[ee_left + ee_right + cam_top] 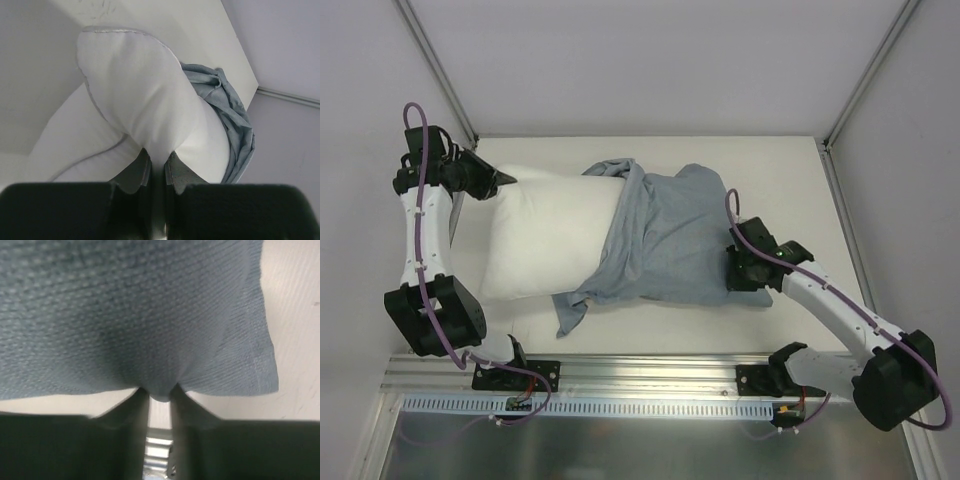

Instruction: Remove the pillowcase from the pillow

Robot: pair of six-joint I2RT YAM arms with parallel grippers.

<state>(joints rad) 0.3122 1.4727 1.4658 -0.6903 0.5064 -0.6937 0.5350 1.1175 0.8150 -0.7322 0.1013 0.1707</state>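
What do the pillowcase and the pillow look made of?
The pillowcase: woven cloth, probably cotton or a blend, matte grey-blue. The right wrist view shows a fine pebbled weave and a stitched hem, and it bunches in soft folds. The pillow: smooth white fabric shell with a corded seam along its edge. Its plump shape suggests a soft fill, which is not visible.

Top external view: fixed overhead camera at the near edge, facing down, far enough to take in the whole worktop [770,165]. Left wrist view: looks along the left hand [157,167], close upon the pillow [145,100]. Right wrist view: looks along the right hand [159,392], very close upon the pillowcase [150,315]. All three share the pillowcase; overhead and left wrist views also share the pillow.
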